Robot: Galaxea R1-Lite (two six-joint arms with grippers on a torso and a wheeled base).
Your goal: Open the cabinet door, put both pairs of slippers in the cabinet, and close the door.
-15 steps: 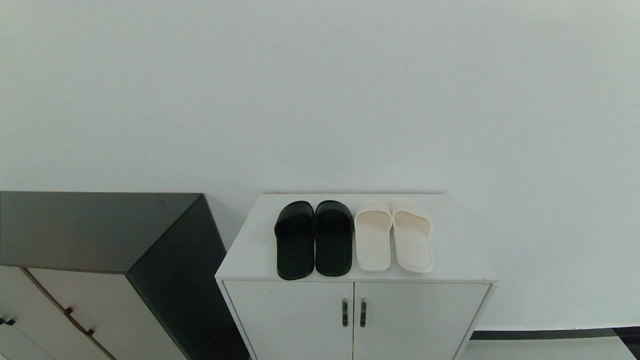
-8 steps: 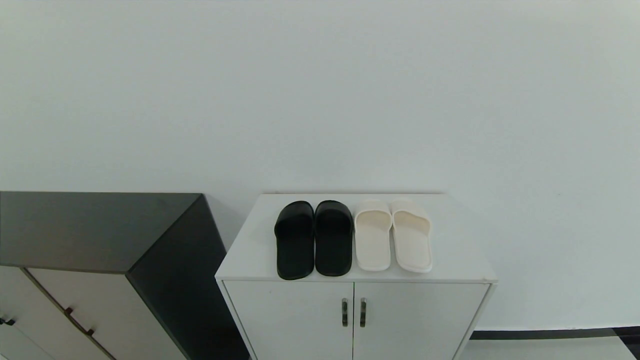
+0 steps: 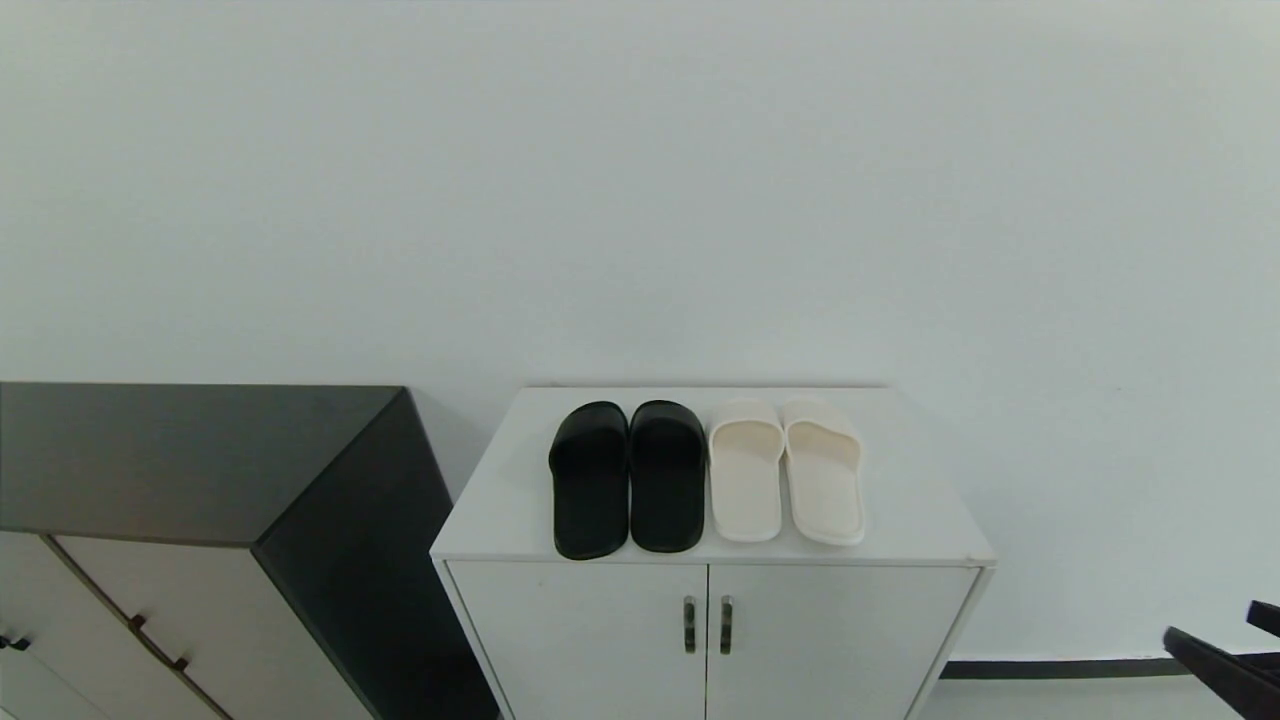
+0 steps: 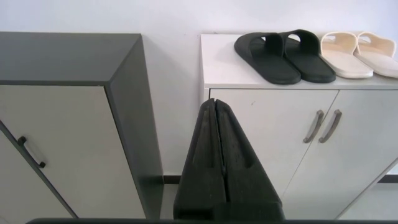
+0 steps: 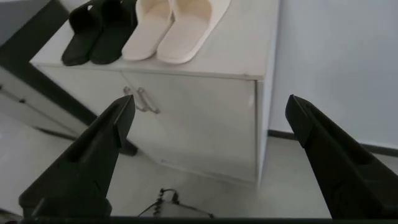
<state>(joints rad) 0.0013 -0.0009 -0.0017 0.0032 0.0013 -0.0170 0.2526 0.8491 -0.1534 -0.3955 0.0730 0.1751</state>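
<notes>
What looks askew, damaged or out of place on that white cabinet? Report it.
Nothing stands out. The pair of black slide slippers and the pair of cream slide slippers lie side by side, toes to the wall, on top of the white two-door cabinet. Both doors are shut.

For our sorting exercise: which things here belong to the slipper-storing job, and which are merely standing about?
Job: white cabinet, door handles, black slippers, cream slippers.
Standing about: dark-topped cabinet on the robot's left, wall.
</notes>
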